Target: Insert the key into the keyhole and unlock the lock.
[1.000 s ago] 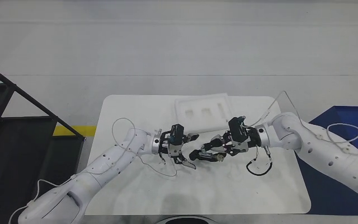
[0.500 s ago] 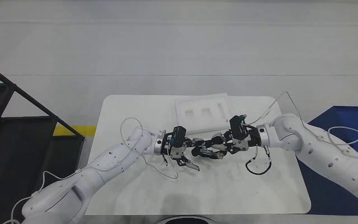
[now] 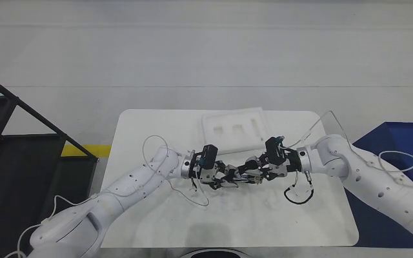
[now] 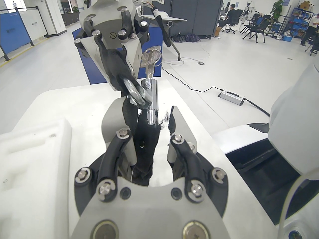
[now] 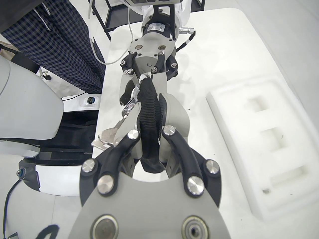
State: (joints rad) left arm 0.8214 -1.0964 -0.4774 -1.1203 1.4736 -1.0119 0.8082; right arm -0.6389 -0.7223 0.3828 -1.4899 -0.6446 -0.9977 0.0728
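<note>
Both arms meet over the middle of the table [image 3: 155, 135]. A chrome cylinder lock [image 4: 152, 95] [image 3: 231, 178] hangs there with the silver key [image 4: 150, 59] [image 5: 106, 136] stuck in its end. My right gripper [image 4: 129, 88] [image 5: 147, 87] [image 3: 241, 175] is shut on the lock's shackle [image 4: 134, 92]. My left gripper [image 4: 153, 111] [image 3: 221, 180] stands around the lock body, one black pad against it. A narrow gap shows at the other finger [image 4: 177, 121], so it is still open.
A white foam tray [image 3: 235, 128] [image 5: 264, 125] with recessed pockets lies at the back of the table. A loop of black cable [image 3: 298, 193] hangs under the right arm. Bare tabletop lies in front of and left of the grippers.
The left gripper moved right from a spread-finger pose to bracket the lock, and its fingers narrowed. The right gripper stayed nearly in place, sinking slightly.
</note>
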